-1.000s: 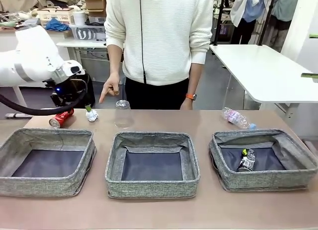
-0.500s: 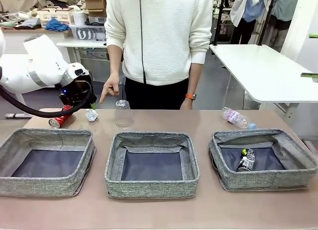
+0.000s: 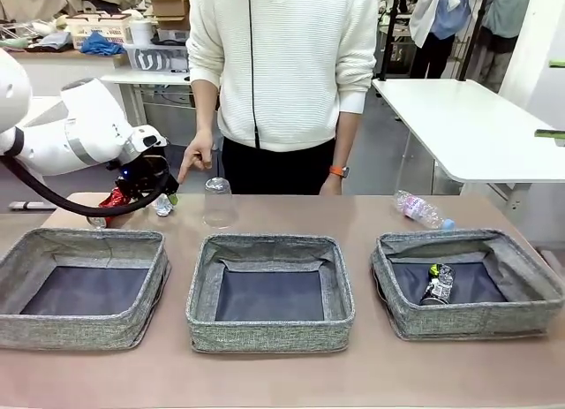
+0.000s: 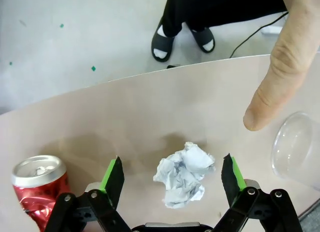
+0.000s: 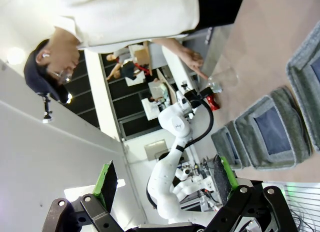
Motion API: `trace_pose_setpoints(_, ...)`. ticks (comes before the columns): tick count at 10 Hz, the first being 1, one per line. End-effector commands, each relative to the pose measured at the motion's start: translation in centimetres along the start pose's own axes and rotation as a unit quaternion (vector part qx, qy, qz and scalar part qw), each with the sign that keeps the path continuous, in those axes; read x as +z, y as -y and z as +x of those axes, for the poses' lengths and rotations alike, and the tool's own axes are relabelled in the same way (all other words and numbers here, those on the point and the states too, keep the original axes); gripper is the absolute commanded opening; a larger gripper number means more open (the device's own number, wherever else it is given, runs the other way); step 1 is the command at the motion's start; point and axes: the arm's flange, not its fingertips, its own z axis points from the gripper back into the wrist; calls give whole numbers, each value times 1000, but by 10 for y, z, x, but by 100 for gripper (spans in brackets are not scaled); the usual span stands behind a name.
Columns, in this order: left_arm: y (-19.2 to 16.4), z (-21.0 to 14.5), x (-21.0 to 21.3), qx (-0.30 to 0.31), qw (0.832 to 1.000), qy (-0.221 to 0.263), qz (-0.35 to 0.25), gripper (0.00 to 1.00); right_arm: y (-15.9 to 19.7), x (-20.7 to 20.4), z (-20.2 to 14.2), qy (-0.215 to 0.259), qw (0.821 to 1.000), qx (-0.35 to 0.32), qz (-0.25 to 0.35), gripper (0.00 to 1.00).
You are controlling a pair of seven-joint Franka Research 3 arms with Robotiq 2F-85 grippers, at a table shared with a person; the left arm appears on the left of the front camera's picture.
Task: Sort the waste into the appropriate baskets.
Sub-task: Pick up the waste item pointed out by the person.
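No text, brand or number is legible; markings on the crushed red can (image 4: 37, 194) and the clear bottle (image 3: 417, 208) are too small to read

Looks like a robotics lab or workshop hall: bare white worktable (image 3: 468, 126) at right of frame, cluttered bench (image 3: 132, 77) with plastic crate (image 3: 152, 56) and cardboard box (image 3: 168, 3) at upper left, plain grey floor (image 4: 75, 36), white robot arm (image 3: 79, 135) at left edge.
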Motion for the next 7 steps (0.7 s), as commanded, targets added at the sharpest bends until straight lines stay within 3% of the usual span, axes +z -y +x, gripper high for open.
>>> trace_pose_setpoints(1,-1,7,2,-5,1000,-11,-3,100,-1,-2,2,-2,1000,11,11,100)
trace_pose_setpoints(3,-2,5,1,-1,1000,-15,-6,100,-1,-2,2,-2,1000,11,11,100)
trace_pose_setpoints(4,-2,5,0,-1,1000,-19,-7,91,-1,-2,2,-2,1000,11,11,100)
trace_pose_setpoints(5,-1,5,-2,-1,1000,-25,2,66,-1,-2,2,-2,1000,11,11,100)
trace_pose_setpoints(6,0,5,-3,-1,1000,-25,5,50,-1,-2,2,-2,1000,11,11,100)
trace_pose_setpoints(7,0,5,-3,-2,1000,-30,2,25,-1,-2,2,-2,1000,11,11,100)
